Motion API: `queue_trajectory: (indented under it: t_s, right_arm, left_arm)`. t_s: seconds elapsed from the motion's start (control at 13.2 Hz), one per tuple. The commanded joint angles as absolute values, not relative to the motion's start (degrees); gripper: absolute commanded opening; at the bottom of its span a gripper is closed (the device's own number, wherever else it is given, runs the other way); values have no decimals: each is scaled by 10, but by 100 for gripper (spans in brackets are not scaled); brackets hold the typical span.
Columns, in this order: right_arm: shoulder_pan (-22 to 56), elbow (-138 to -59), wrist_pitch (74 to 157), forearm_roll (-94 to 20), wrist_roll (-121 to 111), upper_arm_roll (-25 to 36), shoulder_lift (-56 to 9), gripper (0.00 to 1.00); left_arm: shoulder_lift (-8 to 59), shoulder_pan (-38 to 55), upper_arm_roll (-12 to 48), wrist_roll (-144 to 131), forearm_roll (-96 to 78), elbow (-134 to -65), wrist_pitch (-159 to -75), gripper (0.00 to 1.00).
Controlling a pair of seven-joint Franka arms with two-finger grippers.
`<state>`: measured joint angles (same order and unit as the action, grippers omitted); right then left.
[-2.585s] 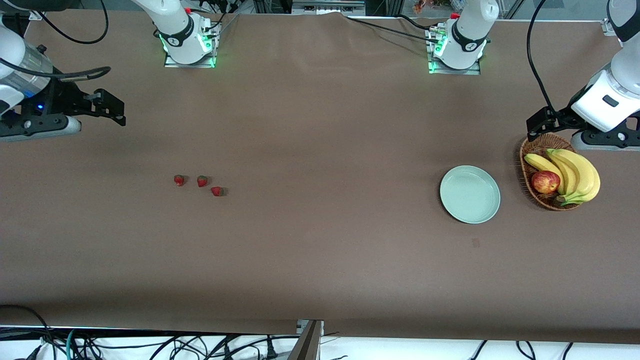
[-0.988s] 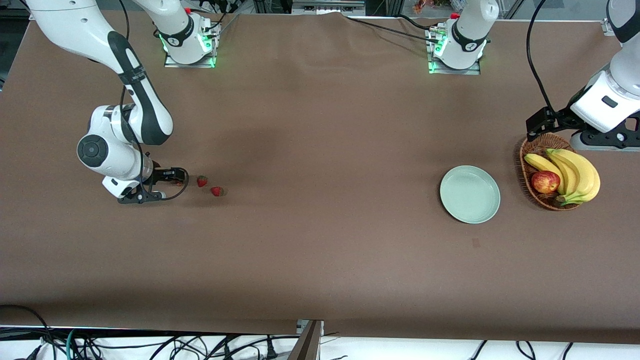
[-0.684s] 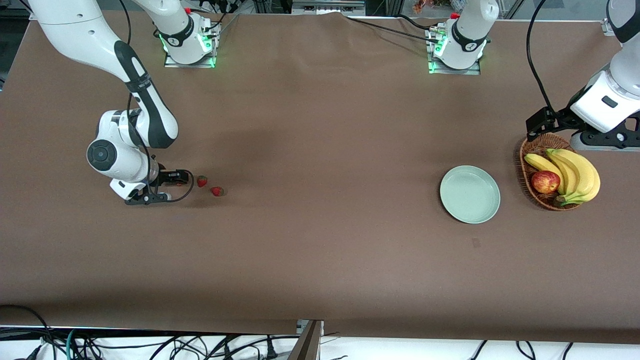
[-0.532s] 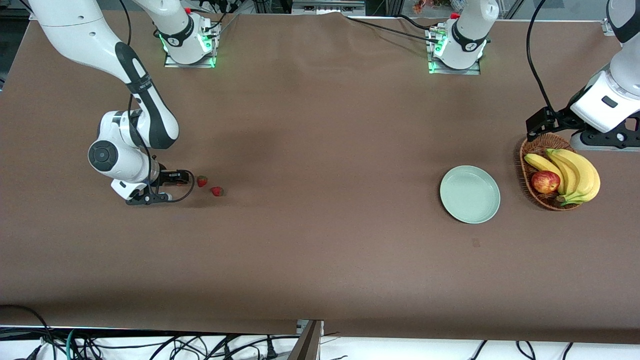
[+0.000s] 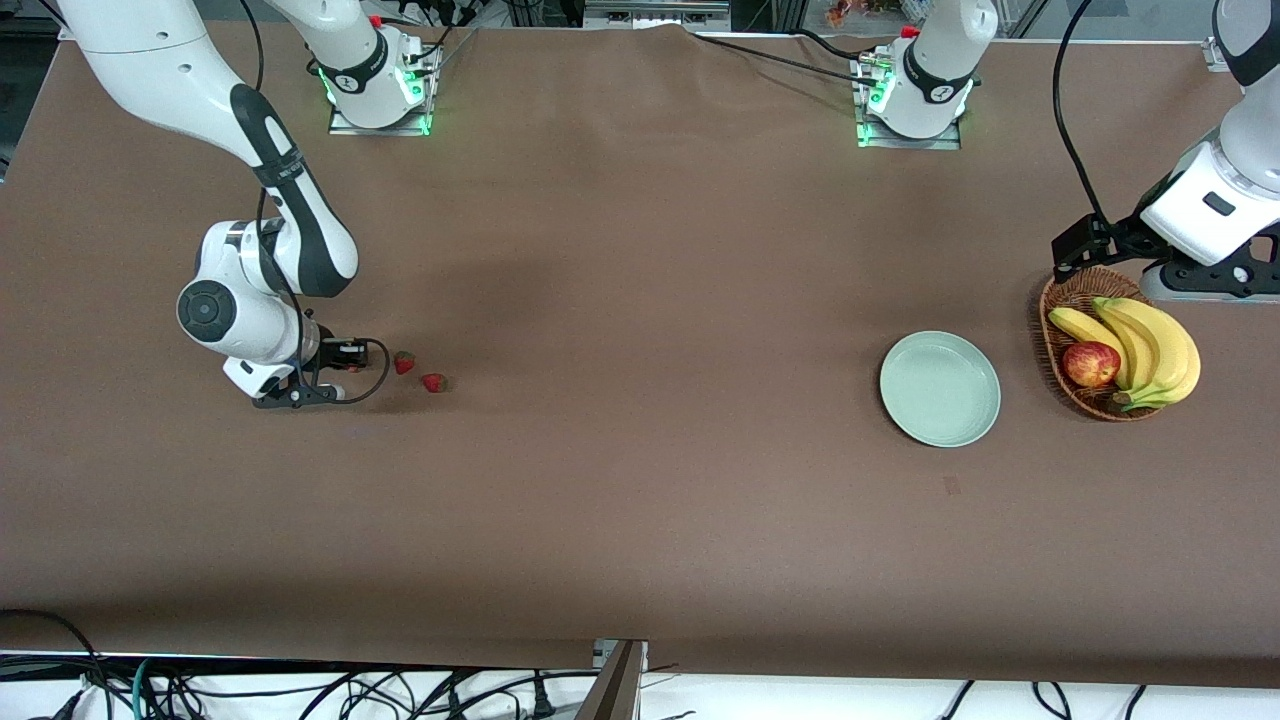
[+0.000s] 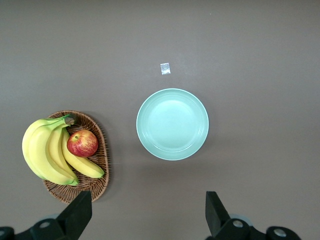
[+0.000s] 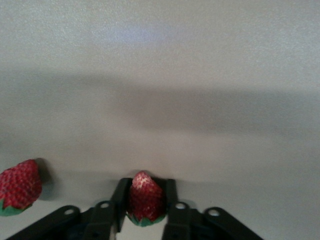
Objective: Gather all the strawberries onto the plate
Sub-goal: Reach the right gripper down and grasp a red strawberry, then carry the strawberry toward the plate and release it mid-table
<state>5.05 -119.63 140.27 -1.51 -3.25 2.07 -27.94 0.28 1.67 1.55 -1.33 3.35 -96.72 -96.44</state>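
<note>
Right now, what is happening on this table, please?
The right gripper is low at the right arm's end of the brown table, its fingers closed on one small red strawberry. Two more strawberries lie on the table beside it. The round pale mint-green plate holds nothing yet; it sits beside the brown wicker basket of bananas and an apple. The left gripper waits open above that area.

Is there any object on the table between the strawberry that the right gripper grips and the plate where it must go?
Only the two other strawberries, right beside the right gripper; past them, bare table up to the plate.
</note>
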Motion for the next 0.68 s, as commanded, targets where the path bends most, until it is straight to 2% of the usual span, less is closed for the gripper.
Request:
queue_trajectory:
  t_s: [0.0, 0.15, 0.3, 0.38, 0.61]
  right_arm:
    - [47, -1196, 1384, -32, -41, 12, -258, 22]
    - [49, -1143, 1295, -64, -37, 5, -244, 22]
    - [63, -1057, 1184, -97, -6, 1, -250, 22]
    - [82, -1026, 1160, -106, 33, 1, -254, 22]
    - [175, -967, 1158, -118, 201, 1, -280, 22]
  left_arm:
    - [10, 15, 18, -15, 29, -950, -952, 100]
    - [10, 15, 18, -15, 29, -950, -952, 100]
    - [10, 15, 18, -15, 29, -950, -952, 100]
    - [11, 15, 18, -14, 29, -950, -952, 100]
    - [11, 15, 18, -14, 29, -950, -952, 100]
